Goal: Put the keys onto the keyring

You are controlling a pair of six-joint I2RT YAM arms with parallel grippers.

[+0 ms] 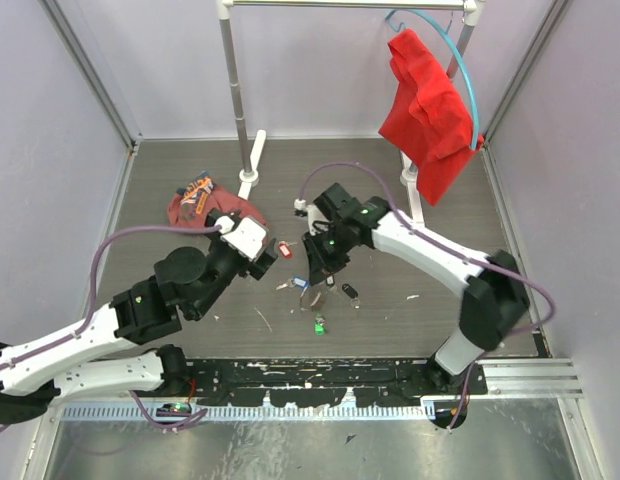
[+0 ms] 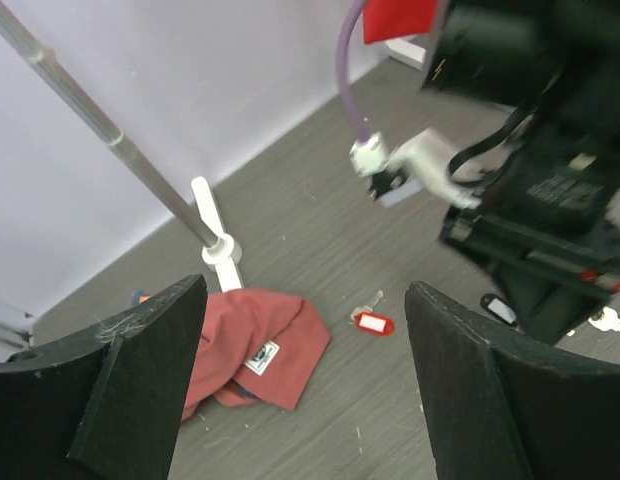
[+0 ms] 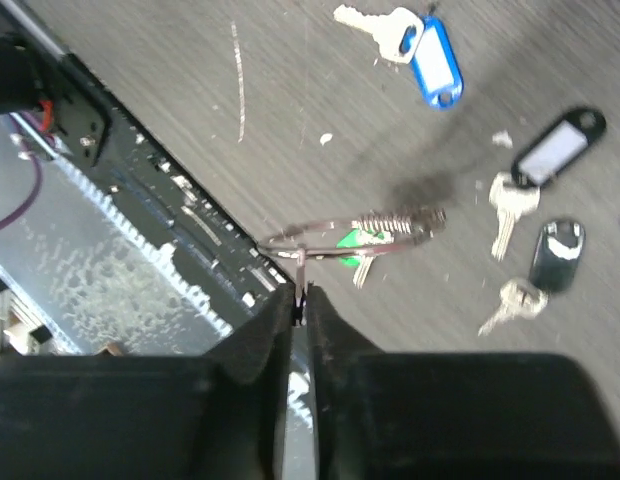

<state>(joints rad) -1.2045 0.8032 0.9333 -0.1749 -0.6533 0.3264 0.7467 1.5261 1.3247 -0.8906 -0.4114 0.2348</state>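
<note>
My right gripper (image 3: 300, 292) is shut on a short stem of the keyring (image 3: 335, 232), a thin silver wire ring held well above the floor. A green-tagged key (image 3: 352, 241) shows under the ring. A blue-tagged key (image 3: 431, 52) and a black-tagged key (image 3: 553, 151) lie beyond, with a dark fob key (image 3: 556, 256) nearby. My left gripper (image 2: 305, 300) hangs open and empty above the floor. A red-tagged key (image 2: 373, 322) lies ahead of it, between the two arms (image 1: 284, 248). In the top view the right gripper (image 1: 312, 275) points down over the blue-tagged key (image 1: 302, 283).
A crumpled red cloth (image 1: 205, 205) lies at the left by the white rack foot (image 1: 252, 160). A red garment (image 1: 430, 110) hangs on a blue hoop hanger at the back right. A black perforated rail (image 1: 320, 375) runs along the near edge.
</note>
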